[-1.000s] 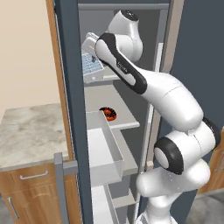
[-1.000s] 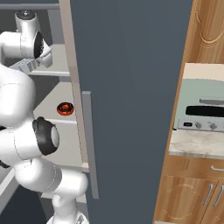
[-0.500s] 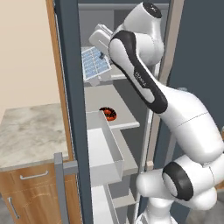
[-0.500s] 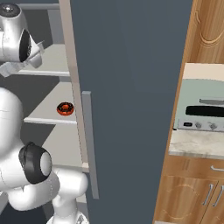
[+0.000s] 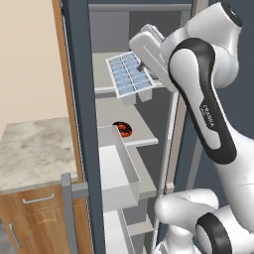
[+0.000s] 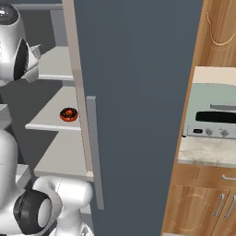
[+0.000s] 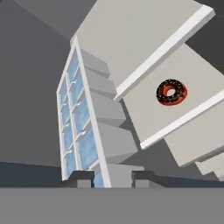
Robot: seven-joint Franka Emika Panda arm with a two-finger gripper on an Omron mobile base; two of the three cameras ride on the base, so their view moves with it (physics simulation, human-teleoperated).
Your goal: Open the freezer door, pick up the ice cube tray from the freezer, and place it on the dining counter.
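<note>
Ice cube tray (image 5: 130,75), pale blue and gridded, hangs clamped partway along one long side in the end effector (image 5: 142,66), lifted clear of the upper freezer shelf (image 5: 111,101) and tilted so its pocketed face turns toward the left base camera; its long axis runs from eleven toward five o'clock in that view, so the tray lies across the fingers, reaching out to both sides of the grip; in the hand view the tray (image 7: 83,127) stretches from the fingertips (image 7: 80,179) up toward eleven o'clock, its blue pockets on the left and its grey cup bottoms on the right, the two dark tips drawn in narrow on either side of its held edge; the freezer (image 5: 110,30) stands with its door (image 5: 83,129) swung open at nine o'clock of the arm, white door bin (image 5: 116,171) low at six o'clock; a red-and-black doughnut (image 5: 123,129) sits alone on the shelf below the tray, seen again in the right base view (image 6: 68,114); the arm is reared high and folded, elbow up near one o'clock, wrist bent back down and into the compartment; judged from this, the move ahead is a straight withdrawal across the tray's own length, keeping its free ends off the shelf edge and the door frame before any turn toward the dining bench.
</note>
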